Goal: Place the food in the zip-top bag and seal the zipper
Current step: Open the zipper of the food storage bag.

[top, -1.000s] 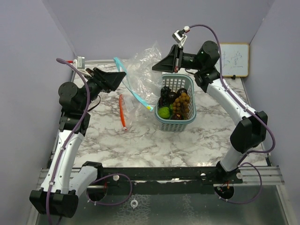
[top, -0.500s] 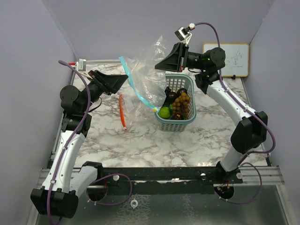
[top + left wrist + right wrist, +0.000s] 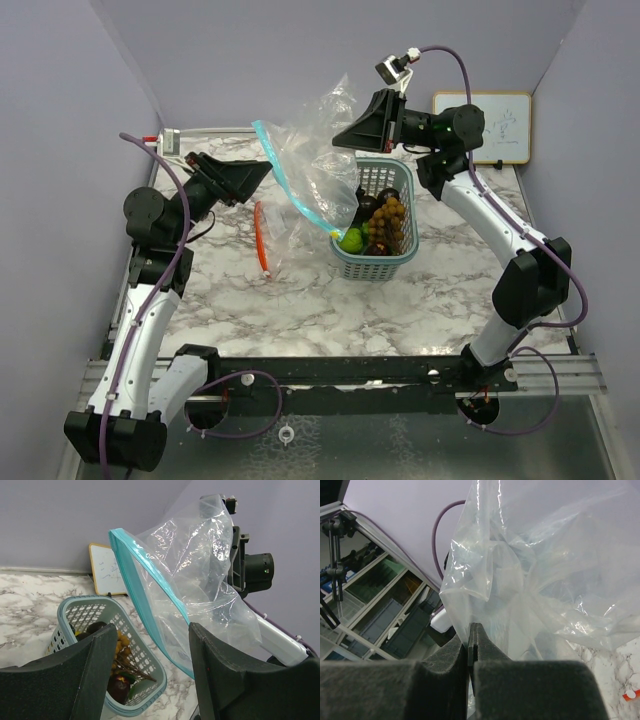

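Moved: my right gripper [image 3: 345, 135] has carried the bag [image 3: 312, 165] up and a little to the right, and the zipper [image 3: 150, 592] hangs at about the same slant as a second ago. The left arm has barely shifted.
Table [image 3: 300, 300]: the marble nearest the arm bases carries nothing I need.
Orange strip [image 3: 262, 240]: lies flat on the table, left of the basket and below the bag. I can't tell what it is.
Basket [image 3: 375, 268]: stands upright, right of centre.
Food [image 3: 378, 222]: all of it is in the basket, none in the bag. The green fruit [image 3: 350, 239] sits at the near left corner and the berry cluster [image 3: 392, 213] toward the right.
Left gripper [image 3: 262, 170]: jaws stand well apart with nothing between them, aimed at the zipper but short of it. I judge it is lined up to take that edge so the mouth can be pulled wide.
Bag: in the air and crumpled. The zipper's lower end hangs just beside the basket's left rim. I can't tell whether it touches.
Right gripper: pinched tight on a fold of clear film high on the bag, away from the zipper. I read that as keeping the mouth free for the other arm.
Whiteboard [image 3: 497, 127]: leans on the far wall, out of the way.
Stage: opening the bag. Filling and sealing are not yet started.
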You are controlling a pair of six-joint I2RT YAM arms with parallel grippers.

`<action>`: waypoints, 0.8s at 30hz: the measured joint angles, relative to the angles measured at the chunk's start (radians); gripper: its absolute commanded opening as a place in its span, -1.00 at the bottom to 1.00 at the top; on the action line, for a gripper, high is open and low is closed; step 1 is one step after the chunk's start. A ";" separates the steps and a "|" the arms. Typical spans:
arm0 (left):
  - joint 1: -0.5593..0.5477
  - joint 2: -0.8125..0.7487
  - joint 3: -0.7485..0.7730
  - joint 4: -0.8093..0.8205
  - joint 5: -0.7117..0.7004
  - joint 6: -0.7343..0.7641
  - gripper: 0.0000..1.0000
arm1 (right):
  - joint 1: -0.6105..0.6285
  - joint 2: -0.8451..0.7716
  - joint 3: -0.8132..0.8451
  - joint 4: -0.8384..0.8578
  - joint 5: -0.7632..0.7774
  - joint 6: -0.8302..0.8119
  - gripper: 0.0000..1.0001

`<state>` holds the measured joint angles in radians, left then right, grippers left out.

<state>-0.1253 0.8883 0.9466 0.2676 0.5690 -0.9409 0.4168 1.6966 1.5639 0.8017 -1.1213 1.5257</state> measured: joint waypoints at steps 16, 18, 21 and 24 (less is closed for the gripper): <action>0.000 -0.056 0.010 -0.110 0.011 0.034 0.25 | -0.033 0.000 0.000 0.011 0.005 0.015 -0.96; 0.000 -0.050 0.008 -0.108 0.011 0.029 0.25 | -0.033 0.000 0.000 0.012 0.006 0.015 -0.96; 0.000 -0.039 -0.006 -0.066 0.012 0.002 0.25 | -0.035 -0.001 0.000 0.012 0.006 0.015 -0.96; 0.000 -0.022 -0.013 -0.027 0.012 -0.027 0.25 | -0.035 -0.006 -0.008 0.012 0.008 0.014 -0.96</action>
<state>-0.1253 0.8665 0.9333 0.2405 0.5808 -0.9680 0.3820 1.6905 1.5562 0.8135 -1.1130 1.5398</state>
